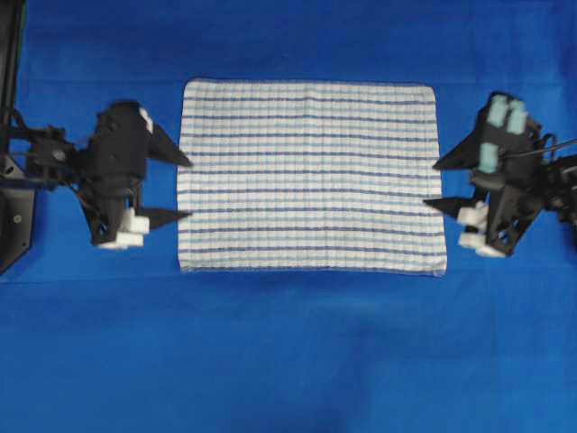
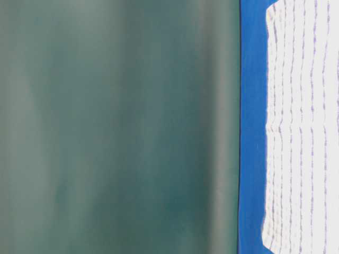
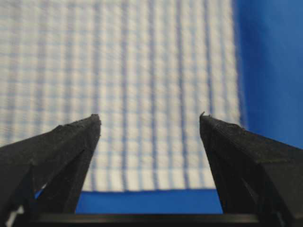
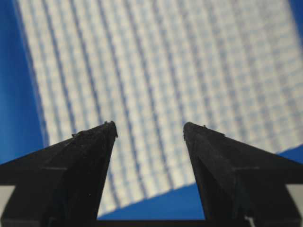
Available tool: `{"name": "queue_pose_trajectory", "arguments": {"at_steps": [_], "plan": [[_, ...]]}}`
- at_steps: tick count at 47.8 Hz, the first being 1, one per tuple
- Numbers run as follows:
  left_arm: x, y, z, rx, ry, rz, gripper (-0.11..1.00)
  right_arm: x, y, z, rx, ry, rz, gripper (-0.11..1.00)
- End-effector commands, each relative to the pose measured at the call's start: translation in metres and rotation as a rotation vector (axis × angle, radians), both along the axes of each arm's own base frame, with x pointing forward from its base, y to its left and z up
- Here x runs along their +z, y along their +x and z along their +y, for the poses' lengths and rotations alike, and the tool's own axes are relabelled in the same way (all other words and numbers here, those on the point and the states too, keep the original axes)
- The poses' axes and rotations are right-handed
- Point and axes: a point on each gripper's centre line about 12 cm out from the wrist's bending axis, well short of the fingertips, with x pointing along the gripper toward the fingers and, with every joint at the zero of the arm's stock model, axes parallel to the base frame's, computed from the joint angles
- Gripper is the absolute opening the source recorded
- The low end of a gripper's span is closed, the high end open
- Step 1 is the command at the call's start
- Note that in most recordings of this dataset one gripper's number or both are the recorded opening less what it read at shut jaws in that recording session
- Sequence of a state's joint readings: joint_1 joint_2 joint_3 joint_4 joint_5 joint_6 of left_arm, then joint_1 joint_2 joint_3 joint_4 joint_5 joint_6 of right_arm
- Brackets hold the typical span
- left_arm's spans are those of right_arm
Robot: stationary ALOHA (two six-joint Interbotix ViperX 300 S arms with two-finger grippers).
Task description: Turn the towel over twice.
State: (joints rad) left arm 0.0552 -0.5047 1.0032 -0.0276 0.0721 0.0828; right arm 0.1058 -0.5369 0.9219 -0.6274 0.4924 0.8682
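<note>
2 grippers, jaws apart, nothing held: left gripper (image 1: 189, 189) at towel (image 1: 311, 176) left edge, right gripper (image 1: 435, 185) at right edge; towel flat, centred on blue cloth (image 1: 288, 361)

You are looking along the left gripper (image 3: 149, 120) toward the towel (image 3: 123, 85). The two black fingers (image 3: 57, 156) are standing wide apart, one entering from 8 o'clock and the other from 4 o'clock, with nothing sitting between them. The towel is lying flat and is filling the view from 9 o'clock through 12 to about 2 o'clock; its dark-blue and light-blue stripes are running from 6 toward 12 o'clock. The blue cloth (image 3: 270, 61) is showing at 3 o'clock beside the towel's side edge, and again as a narrow band at 6 o'clock under its near edge. Both fingertips are overlapping the towel near that edge; whether they are touching it you cannot tell.
</note>
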Motion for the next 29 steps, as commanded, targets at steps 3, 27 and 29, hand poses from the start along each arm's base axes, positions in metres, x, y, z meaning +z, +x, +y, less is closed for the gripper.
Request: {"name": "queue_pose_trajectory", "arguments": {"at_steps": [3, 27, 29], "plan": [[0.030, -0.006, 0.005, 0.011, 0.020, -0.108, 0.80, 0.029, -0.012, -0.006, 0.005, -0.037, -0.113, 0.63], [0.065, -0.073, 0.004, 0.035, 0.036, -0.325, 0.80, 0.059, -0.077, -0.015, 0.058, -0.140, -0.328, 0.63], [0.062, -0.079, 0.003, 0.036, 0.034, -0.334, 0.80, 0.055, -0.082, -0.015, 0.058, -0.134, -0.337, 0.62]]}}
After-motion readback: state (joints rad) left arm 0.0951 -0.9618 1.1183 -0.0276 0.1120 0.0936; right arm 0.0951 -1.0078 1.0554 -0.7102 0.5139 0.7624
